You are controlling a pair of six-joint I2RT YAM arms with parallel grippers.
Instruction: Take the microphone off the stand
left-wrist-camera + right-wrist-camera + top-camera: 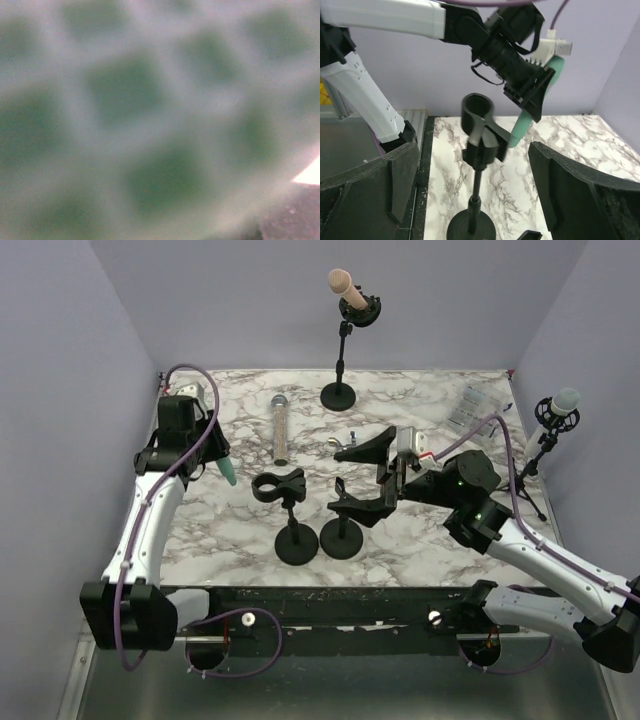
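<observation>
Left end effector is clamped down nearly shut on the teal mic. It sits over the left side of the table, with the mic's tip poking down and to the right out of the fingers. So the mic is off the stand and up in the air. From the right wrist cam you can see it hanging just behind the stand's clip, not touching it as far as I can tell. The left wrist cam is basically a blurry green mesh filling the frame, looks like the mic's grille right up against the lens.

Right end effector is spread wide, holding nothing. Its two black fingers sit on either side of the stand without touching it.

Other stuff around:
- a second stand right beside the first, near the middle
- a silver mic lying flat farther back
- a pink mic on a far stand
- a pale mic on a stand at the right
</observation>
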